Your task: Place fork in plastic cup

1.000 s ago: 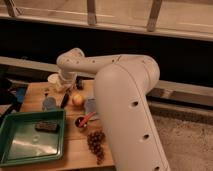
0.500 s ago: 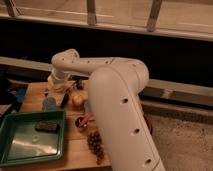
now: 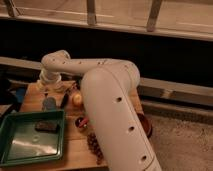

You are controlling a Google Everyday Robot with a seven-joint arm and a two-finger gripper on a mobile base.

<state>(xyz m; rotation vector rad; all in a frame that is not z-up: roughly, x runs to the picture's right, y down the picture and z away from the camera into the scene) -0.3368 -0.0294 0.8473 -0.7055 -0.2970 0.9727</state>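
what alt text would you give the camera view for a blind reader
A white robot arm reaches over a wooden table, its tool at the far left near a grey cup. A green tray sits at the front.

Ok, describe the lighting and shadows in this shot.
Camera view: dim, warm light falls on the wooden table. The wall behind it is almost black. The pale arm catches the most light and hides the table's right side. The gripper, over the table's far end by the cup, shows only dimly.

tool [image 3: 50, 89] jaws apart, over table [image 3: 75, 146] far-left end | plastic cup [image 3: 49, 103] near green tray [image 3: 63, 135]
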